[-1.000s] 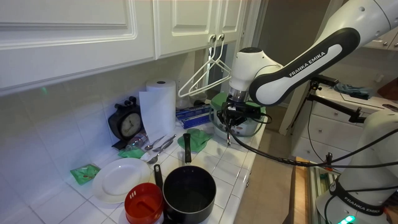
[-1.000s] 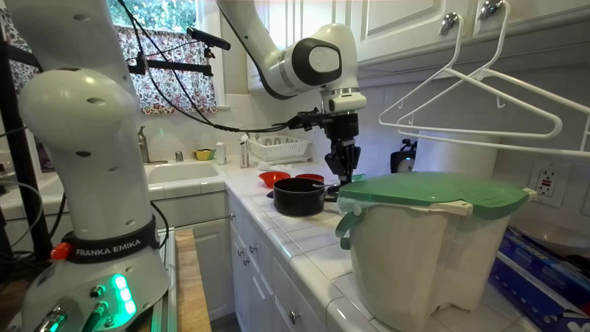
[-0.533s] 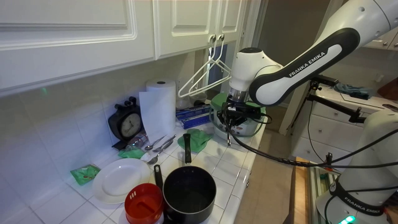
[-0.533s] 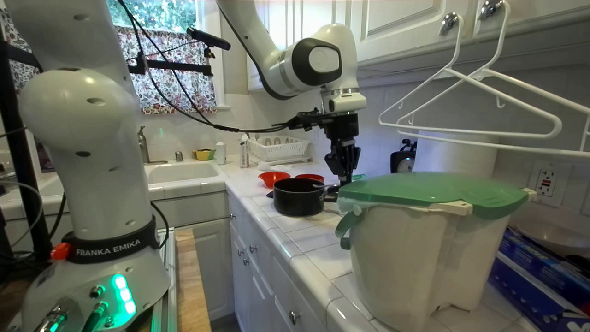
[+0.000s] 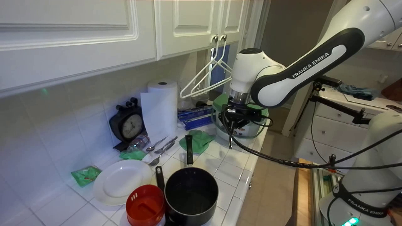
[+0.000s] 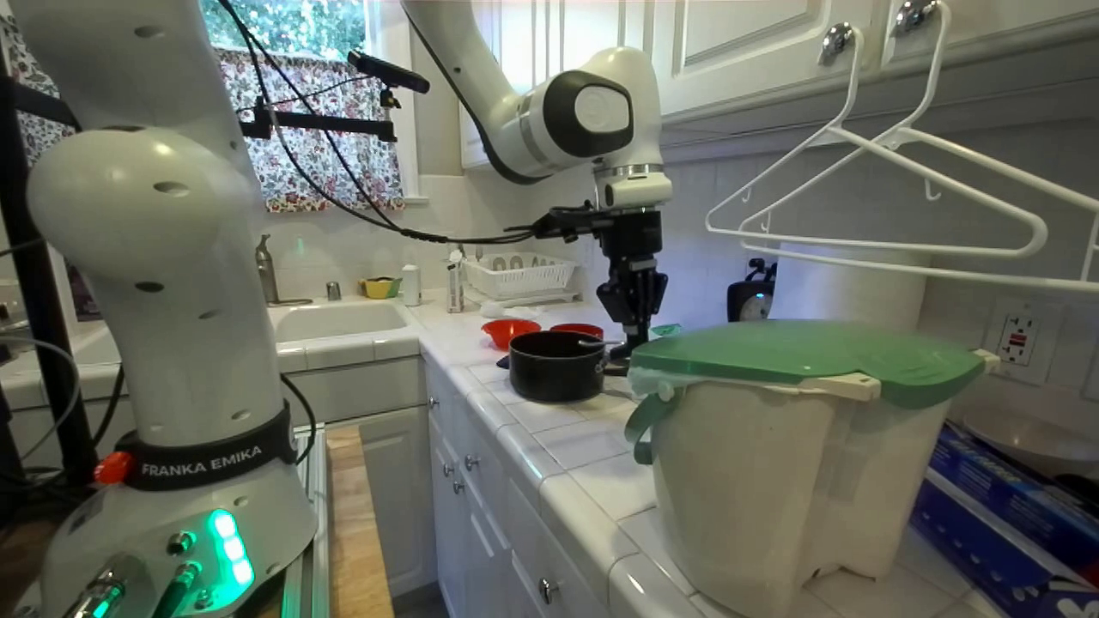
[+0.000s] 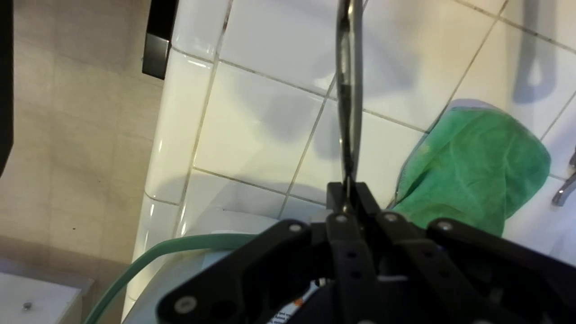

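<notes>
My gripper (image 7: 348, 195) is shut on a thin metal utensil (image 7: 348, 85), which points away from the fingertips and shows edge-on in the wrist view. Whether it is a spoon or a fork I cannot tell. In an exterior view the utensil (image 5: 230, 142) hangs small below the gripper (image 5: 232, 124), above the white tiled counter. A green cloth (image 7: 477, 166) lies on the tiles to one side of the jaws. Close by stands a white bin (image 6: 747, 489) with a green lid (image 6: 798, 352). A black pot (image 6: 556, 373) sits farther along the counter, its handle (image 5: 189, 149) towards the cloth.
A red strainer (image 5: 146, 204) and a white plate (image 5: 122, 182) stand beside the pot. Several forks and spoons (image 5: 161, 150) lie near a paper towel roll (image 5: 166, 110) and a black clock (image 5: 130, 124). White hangers (image 6: 893, 189) hang from the cabinet knobs. The counter's edge (image 7: 171, 135) drops to the floor.
Over the last half second my gripper has shifted slightly, a little leftward in both exterior views, still with the utensil. Pot, cloth, plate and bin have not moved.
</notes>
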